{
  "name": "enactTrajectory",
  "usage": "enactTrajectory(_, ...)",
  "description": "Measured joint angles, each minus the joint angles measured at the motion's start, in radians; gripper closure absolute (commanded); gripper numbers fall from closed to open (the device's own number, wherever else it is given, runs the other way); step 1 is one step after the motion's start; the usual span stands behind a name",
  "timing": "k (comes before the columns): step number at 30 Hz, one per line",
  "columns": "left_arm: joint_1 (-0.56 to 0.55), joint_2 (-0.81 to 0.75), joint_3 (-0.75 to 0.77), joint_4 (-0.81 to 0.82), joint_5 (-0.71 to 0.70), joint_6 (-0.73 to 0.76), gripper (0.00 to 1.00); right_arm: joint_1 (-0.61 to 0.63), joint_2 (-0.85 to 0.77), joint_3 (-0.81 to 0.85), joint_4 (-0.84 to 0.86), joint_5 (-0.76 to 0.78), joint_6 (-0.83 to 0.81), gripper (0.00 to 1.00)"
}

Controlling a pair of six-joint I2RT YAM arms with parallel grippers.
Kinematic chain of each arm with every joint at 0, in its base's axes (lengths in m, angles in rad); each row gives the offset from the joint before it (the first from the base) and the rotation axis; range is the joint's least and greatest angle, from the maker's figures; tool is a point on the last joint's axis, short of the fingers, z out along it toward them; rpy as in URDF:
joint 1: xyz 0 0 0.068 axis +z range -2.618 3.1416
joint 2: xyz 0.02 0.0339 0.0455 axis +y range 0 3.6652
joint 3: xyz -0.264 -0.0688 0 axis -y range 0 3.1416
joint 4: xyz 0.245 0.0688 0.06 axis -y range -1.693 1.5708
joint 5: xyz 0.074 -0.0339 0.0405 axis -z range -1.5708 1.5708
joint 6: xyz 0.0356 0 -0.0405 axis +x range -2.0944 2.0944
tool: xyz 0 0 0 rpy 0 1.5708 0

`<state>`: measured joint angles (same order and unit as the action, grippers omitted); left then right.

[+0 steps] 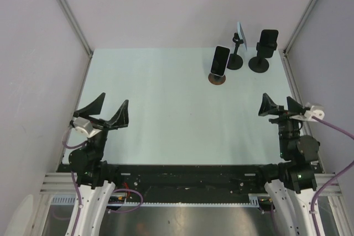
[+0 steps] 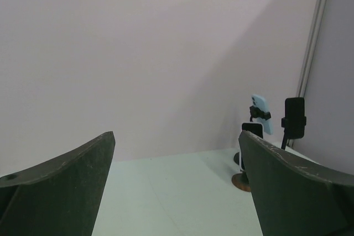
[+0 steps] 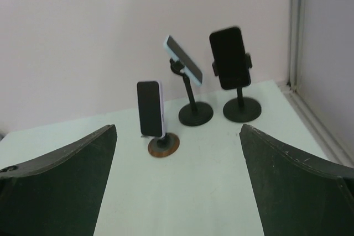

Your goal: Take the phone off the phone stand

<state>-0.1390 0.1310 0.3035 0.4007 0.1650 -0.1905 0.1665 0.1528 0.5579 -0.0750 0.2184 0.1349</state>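
Three phones stand on stands at the table's far right. A dark phone with a white edge (image 1: 221, 61) (image 3: 151, 108) sits upright on a stand with a round brown base (image 1: 217, 79) (image 3: 164, 145). Behind it, a light blue phone (image 1: 241, 35) (image 3: 183, 59) tilts on a black stand (image 3: 195, 113). A black phone (image 1: 269, 41) (image 3: 227, 57) is clamped in a second black stand (image 1: 259, 66). My right gripper (image 1: 278, 103) (image 3: 178, 128) hangs open, well short of them. My left gripper (image 1: 113, 103) (image 2: 177, 136) is open at the near left, holding nothing.
Pale walls with metal corner posts (image 1: 69, 12) close the table in on the left, back and right. The pale green table top (image 1: 166, 98) stretches between the arms and the stands. Cables (image 1: 332, 128) run beside the right arm.
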Motion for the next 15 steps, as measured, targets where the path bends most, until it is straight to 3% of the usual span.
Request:
enactTrajectory(8,-0.009,-0.063,0.000,-0.051,-0.033,-0.117,0.00,0.005,0.353,0.116,-0.036,-0.040,0.092,0.00)
enactTrajectory(15,-0.050,-0.061,0.043,-0.241,-0.084,-0.146,0.00,0.005,0.718,0.336,-0.057,-0.133,0.137,0.00)
